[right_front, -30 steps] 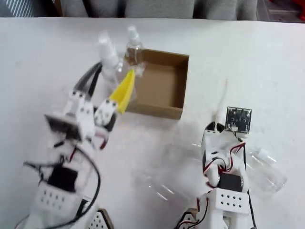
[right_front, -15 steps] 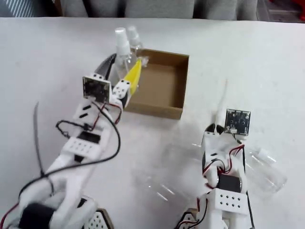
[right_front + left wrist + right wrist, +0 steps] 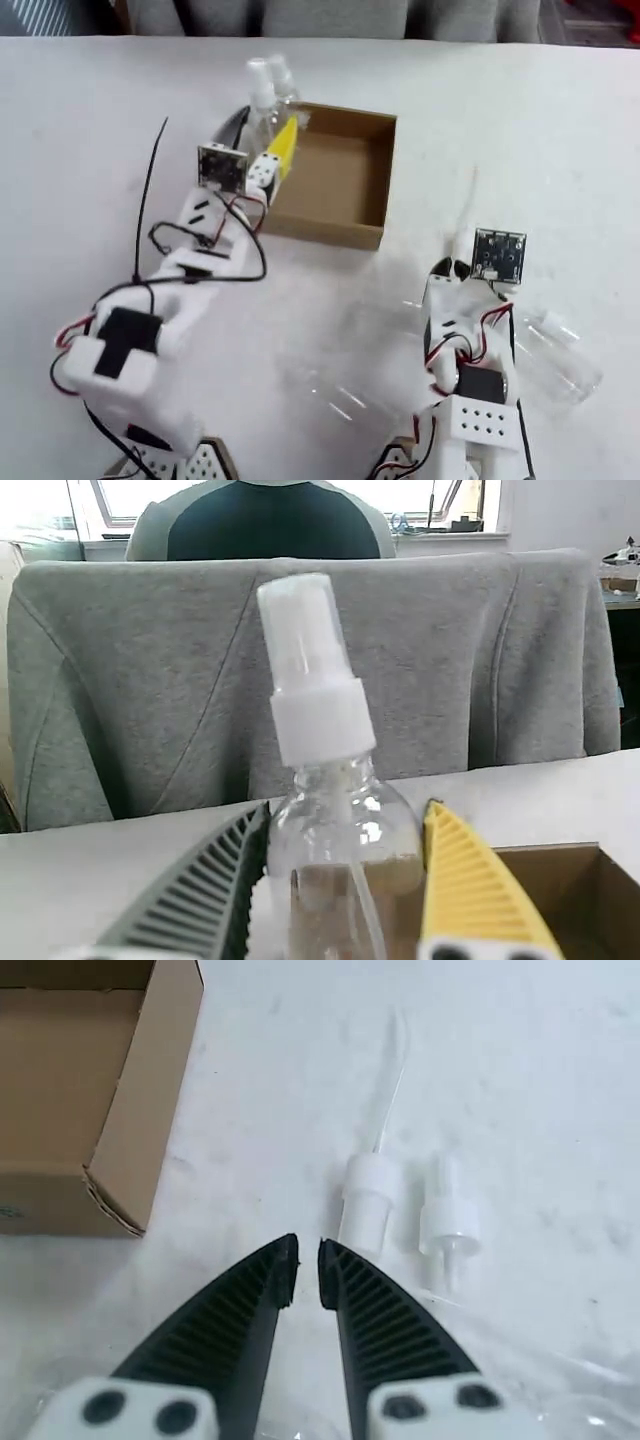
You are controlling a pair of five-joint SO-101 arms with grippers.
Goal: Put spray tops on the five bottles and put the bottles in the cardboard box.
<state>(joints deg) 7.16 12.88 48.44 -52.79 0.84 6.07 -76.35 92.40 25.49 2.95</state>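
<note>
- Right now you are gripping the bottle (image 3: 335, 850) with the left gripper (image 3: 262, 140), whose dark and yellow fingers (image 3: 470, 890) are pressing on either side of its clear body, just under the shoulder.
- It is standing upright with its long axis vertical, and its white spray top is already on and pointing straight up.
- You are holding it at the far left corner of the box (image 3: 388, 170), just outside the left wall. The open box is lying on the yellow finger's side, to your right. I judge the coming move is turning on that: going right over the wall, then down.
- A second bottle (image 3: 282, 72), also capped and upright, is standing just behind the held one.
- Your right gripper (image 3: 305, 1250) is sitting low over the table (image 3: 520, 120) off the box's near right corner. It is holding nothing, and its jaws are leaving only a narrow slit.
- Two loose spray tops (image 3: 365, 1200) are lying side by side just beyond its tips.
- A third bottle (image 3: 560, 365) is lying on its side beside the right arm.
- Your left arm is the one nearer the box.
</note>
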